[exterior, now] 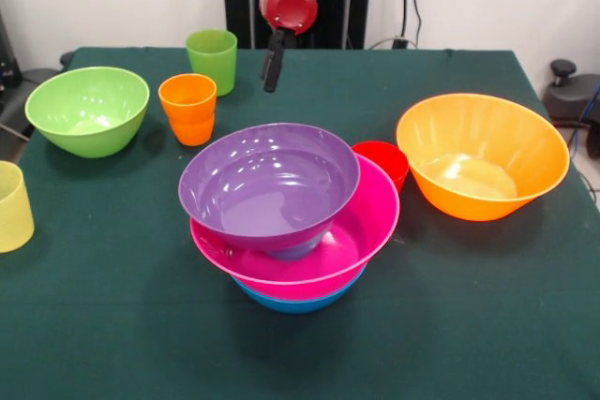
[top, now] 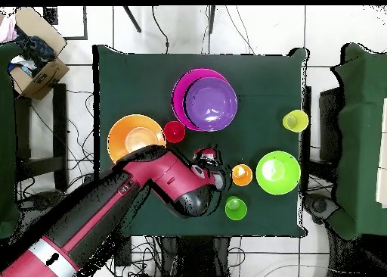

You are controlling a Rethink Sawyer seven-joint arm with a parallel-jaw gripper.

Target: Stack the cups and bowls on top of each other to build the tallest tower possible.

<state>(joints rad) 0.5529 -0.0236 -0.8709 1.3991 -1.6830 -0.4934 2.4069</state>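
**Three bowls stacked, cups still apart**

Near the middle of the table [exterior: 112,325], the tower [exterior: 291,222] is purple bowl in pink bowl on blue. The red cup [exterior: 384,161] touches it behind. Farther back, the hand [exterior: 272,67] hangs above the table; it holds nothing.

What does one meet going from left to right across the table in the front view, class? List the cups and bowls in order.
Pale yellow cup → lime green bowl → orange cup → green cup → purple bowl nested in the stack → red cup → orange bowl.
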